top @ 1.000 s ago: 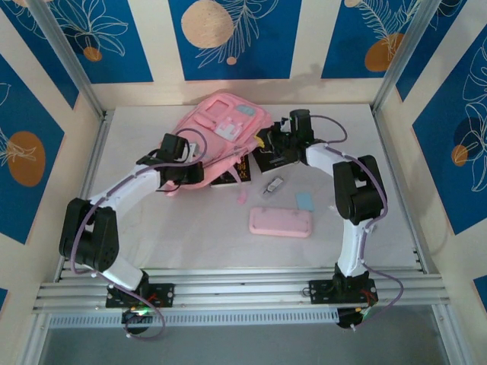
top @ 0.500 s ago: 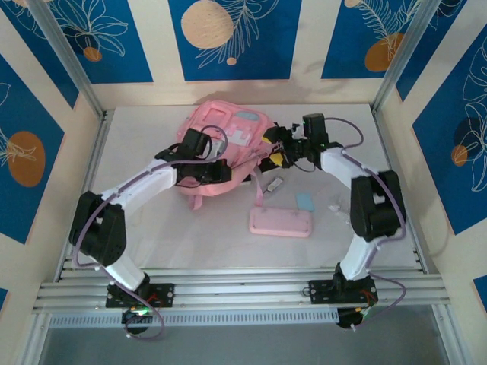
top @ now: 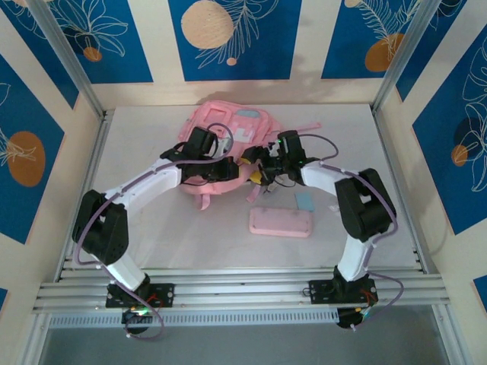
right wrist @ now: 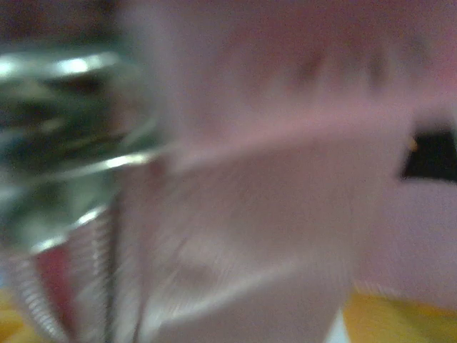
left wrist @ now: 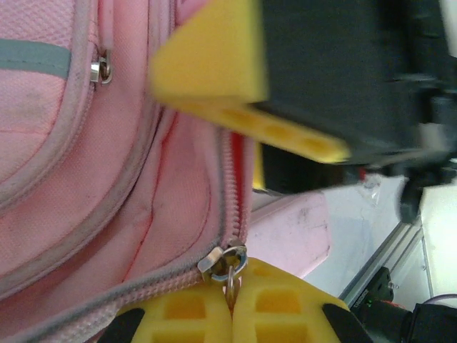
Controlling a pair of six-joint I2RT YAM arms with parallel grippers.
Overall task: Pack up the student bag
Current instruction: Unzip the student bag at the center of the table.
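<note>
My right claw (top: 257, 166) just swung to the bag (top: 228, 125), grip unclear; left claw (left wrist: 230, 296), clenched on the zipper pull (left wrist: 226, 261), can now work the zip.

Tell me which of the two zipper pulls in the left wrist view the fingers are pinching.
The lower zipper pull, clamped between the yellow left fingers at the frame's bottom; the upper pull hangs free higher on the student bag.

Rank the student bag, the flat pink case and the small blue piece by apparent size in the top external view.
1. student bag, clearly the largest
2. flat pink case
3. small pale blue piece, the smallest

All lie on the table, so nearness hardly matters.
</note>
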